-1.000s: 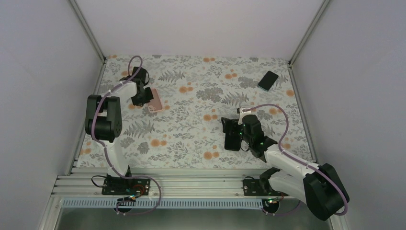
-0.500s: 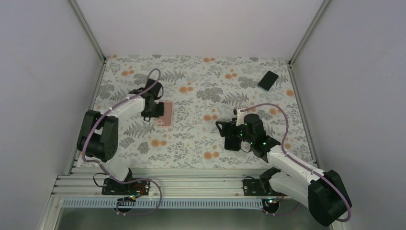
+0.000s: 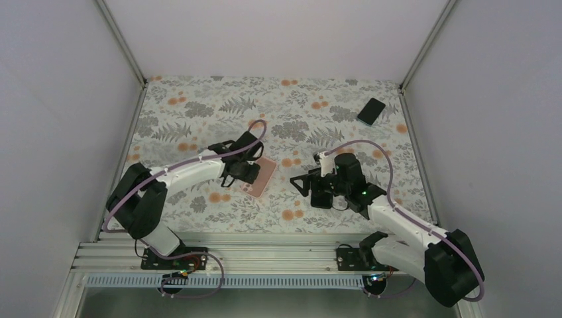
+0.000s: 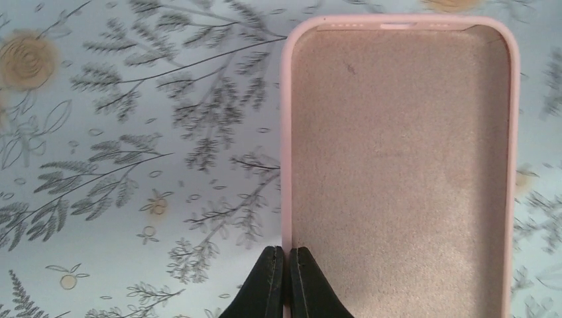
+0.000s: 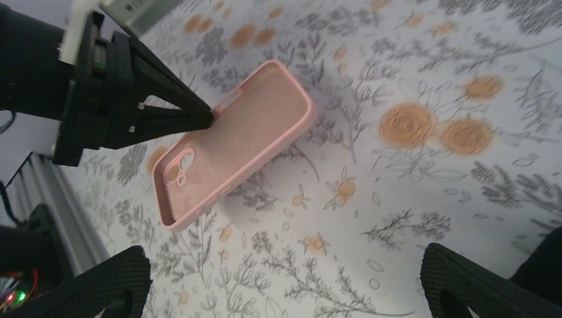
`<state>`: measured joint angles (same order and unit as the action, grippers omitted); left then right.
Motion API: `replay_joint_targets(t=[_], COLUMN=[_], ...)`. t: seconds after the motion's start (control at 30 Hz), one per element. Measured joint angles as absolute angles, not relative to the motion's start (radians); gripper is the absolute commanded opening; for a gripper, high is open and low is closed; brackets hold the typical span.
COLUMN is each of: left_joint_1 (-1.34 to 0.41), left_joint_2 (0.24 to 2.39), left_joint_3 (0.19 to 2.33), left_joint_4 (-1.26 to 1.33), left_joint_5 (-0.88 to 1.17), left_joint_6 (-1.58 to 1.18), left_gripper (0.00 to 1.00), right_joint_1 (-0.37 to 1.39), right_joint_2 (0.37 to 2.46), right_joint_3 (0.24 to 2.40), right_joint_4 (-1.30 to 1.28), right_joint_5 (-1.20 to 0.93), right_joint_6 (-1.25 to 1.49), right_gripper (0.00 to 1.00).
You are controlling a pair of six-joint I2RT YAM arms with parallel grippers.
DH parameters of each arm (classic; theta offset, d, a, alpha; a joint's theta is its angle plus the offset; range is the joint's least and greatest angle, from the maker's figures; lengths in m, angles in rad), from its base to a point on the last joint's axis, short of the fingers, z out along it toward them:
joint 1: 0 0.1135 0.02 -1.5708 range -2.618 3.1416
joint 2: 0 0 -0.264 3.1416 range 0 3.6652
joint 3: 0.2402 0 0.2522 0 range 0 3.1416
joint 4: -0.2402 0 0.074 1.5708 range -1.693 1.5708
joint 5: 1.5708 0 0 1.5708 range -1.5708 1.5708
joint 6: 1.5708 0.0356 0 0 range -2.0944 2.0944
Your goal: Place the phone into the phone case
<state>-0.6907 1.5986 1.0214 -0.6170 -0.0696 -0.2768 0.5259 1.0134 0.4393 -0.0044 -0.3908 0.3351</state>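
The pink phone case [image 3: 260, 176] is held open side up, a little above the floral table near its middle. My left gripper [image 4: 285, 262] is shut on the case's left rim; the case [image 4: 397, 165] fills most of the right half of the left wrist view. The case [image 5: 232, 142] also shows in the right wrist view, lifted, with its shadow beneath and the left gripper [image 5: 211, 117] pinching its edge. My right gripper [image 3: 306, 187] is open and empty, just right of the case; its fingers [image 5: 86, 285] stand wide apart. The black phone [image 3: 371, 110] lies at the far right of the table.
The floral table cover [image 3: 291, 119] spans the work area. Grey walls with metal corner posts [image 3: 417, 46] close it in on the left, back and right. An aluminium rail [image 3: 265, 255] runs along the near edge.
My left arm has carried the pink case from the far left of the table towards the middle and nearer. My right gripper has shifted slightly left, towards the case.
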Motion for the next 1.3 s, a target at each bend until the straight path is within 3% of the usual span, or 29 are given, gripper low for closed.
replay_joint_targets(t=[0.47, 0.8, 1.2, 1.3], left_joint_1=[-0.886, -0.935, -0.947, -0.948], left_joint_2=[1.452, 1.394, 1.370, 1.369], left_joint_3=[0.955, 0.943, 0.936, 0.933], left_joint_4=[-0.561, -0.563, -0.566, -0.570], left_joint_5=[-0.096, -0.097, -0.086, -0.094], left_joint_6=[-0.076, 0.033, 0.084, 0.081], left_gripper=[0.04, 0.04, 0.05, 0.14], right_joint_1=[0.507, 0.501, 0.501, 0.501], right_joint_2=[1.246, 1.415, 1.481, 1.485], right_joint_3=[0.643, 0.719, 0.727, 0.729], right_joint_4=[-0.131, -0.180, -0.161, -0.151], right_joint_5=[-0.601, -0.757, -0.928, -0.946], right_joint_6=[0.226, 0.165, 0.156, 0.168], right_gripper=[0.90, 0.61, 0.06, 0.04])
